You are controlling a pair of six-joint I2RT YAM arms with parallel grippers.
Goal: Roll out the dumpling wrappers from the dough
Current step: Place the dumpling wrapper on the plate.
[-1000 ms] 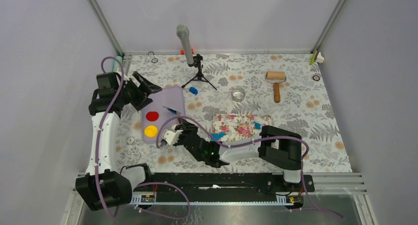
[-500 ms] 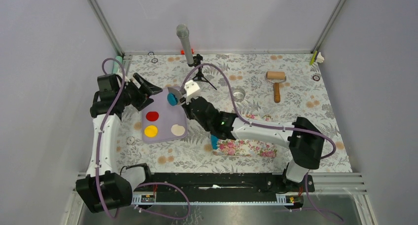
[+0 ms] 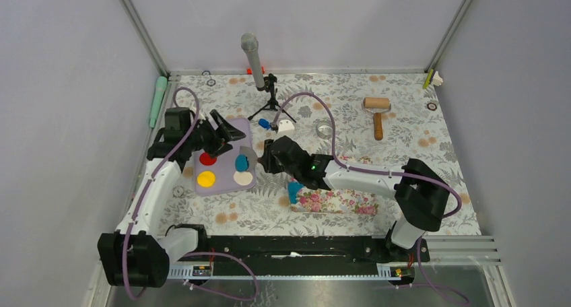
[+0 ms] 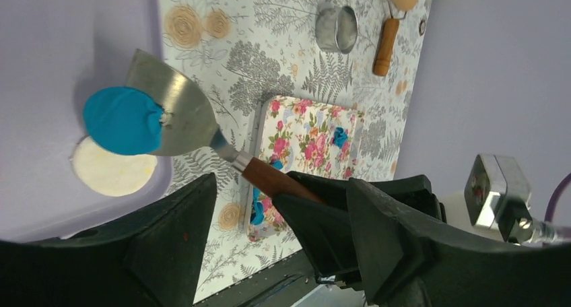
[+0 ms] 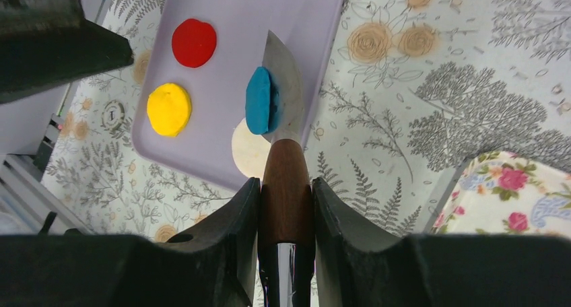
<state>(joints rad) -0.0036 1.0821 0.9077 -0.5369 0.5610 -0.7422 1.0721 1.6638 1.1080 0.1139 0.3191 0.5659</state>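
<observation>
My right gripper [image 3: 264, 160] [image 5: 286, 182] is shut on the wooden handle of a metal spatula [image 5: 285, 78]. A round blue dumpling wrapper [image 3: 241, 162] [image 5: 259, 99] clings to the tilted blade, over the right part of the purple tray [image 3: 225, 142]. It also shows in the left wrist view [image 4: 123, 120]. Blue dough scraps [image 3: 294, 190] [image 4: 260, 210] lie at the left edge of the floral pink mat [image 3: 337, 200]. My left gripper [image 3: 224, 130] [image 4: 281, 182] is open and empty, above the tray's far side, apart from the spatula.
On the tray lie a red disc [image 3: 207, 159], a yellow disc [image 3: 206, 179] and a cream disc [image 3: 242, 178]. A microphone on a tripod [image 3: 271, 99], a metal ring cutter [image 3: 325, 128] and the wooden roller [image 3: 377, 113] stand farther back. A green tool [image 3: 157, 97] lies far left.
My right gripper went from the tray's near edge to its far edge, then brought the spatula and blue wrapper back over the tray's middle right. My left gripper shifted right over the tray.
</observation>
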